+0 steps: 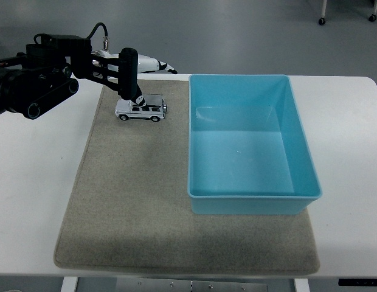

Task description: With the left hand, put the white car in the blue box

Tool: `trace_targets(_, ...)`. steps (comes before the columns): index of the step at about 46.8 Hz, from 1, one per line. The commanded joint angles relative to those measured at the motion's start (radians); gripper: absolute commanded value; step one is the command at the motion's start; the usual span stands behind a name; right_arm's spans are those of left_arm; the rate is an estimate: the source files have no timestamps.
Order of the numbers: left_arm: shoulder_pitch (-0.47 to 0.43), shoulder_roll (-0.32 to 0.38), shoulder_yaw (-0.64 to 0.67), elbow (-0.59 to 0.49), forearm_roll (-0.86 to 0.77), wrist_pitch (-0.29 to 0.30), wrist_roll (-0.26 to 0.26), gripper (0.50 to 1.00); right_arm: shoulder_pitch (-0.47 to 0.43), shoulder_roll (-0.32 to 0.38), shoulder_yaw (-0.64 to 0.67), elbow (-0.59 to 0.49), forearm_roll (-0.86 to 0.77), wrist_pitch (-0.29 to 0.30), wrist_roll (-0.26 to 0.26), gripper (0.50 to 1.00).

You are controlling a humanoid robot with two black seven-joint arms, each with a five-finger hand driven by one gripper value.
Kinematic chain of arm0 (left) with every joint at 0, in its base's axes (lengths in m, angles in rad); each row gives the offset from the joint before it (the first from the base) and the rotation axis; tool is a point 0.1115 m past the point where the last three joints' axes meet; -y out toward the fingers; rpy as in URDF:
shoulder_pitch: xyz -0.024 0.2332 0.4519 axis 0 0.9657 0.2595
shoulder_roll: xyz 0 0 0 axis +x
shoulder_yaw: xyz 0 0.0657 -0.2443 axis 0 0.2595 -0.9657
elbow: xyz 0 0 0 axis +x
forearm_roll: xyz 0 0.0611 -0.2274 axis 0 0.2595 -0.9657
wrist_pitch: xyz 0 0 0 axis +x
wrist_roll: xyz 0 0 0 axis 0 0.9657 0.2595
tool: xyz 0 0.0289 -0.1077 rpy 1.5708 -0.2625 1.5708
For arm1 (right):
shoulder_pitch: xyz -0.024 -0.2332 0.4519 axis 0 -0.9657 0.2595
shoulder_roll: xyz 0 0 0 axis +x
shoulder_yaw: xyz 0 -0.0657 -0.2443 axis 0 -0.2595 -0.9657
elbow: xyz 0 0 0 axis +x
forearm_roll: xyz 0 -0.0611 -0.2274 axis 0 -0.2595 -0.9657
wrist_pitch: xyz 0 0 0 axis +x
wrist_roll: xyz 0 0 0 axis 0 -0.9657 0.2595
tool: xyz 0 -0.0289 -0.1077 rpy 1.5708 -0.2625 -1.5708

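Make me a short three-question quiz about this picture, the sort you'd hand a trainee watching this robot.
1. True or false: the small white toy car already sits inside the rectangular blue plastic box.
2. What lies under both car and box? A) grey felt mat B) wooden tray C) metal sheet
3. Fill in: the robot's black left hand is reaching down onto the car's ____.

Key: 1 false, it stands on the mat left of the box; 2 A; 3 roof.
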Motion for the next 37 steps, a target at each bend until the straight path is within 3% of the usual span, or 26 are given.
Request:
trace_targets(1, 0.002, 0.000, 0.001, 0.004, -0.001, 0.000, 0.000, 0.996, 0.000, 0.000, 0.000, -0.001, 0.000, 0.000, 0.000, 0.936)
trace_targets(14, 0.066, -0.011, 0.020, 0.023, -0.001, 0.006, 0.001, 0.996, 0.000, 0.000, 0.000, 0.000, 0.000, 0.000, 0.000, 0.936)
trace_targets(29, 0.097, -0.020, 0.055, 0.053, -0.001, 0.106, 0.003, 0.994, 0.000, 0.000, 0.000, 0.000, 0.000, 0.000, 0.000, 0.936)
trace_targets(37, 0.096, -0.020, 0.057, 0.054, -0.003, 0.123, 0.003, 0.988, 0.000, 0.000, 0.000, 0.000, 0.000, 0.000, 0.000, 0.936)
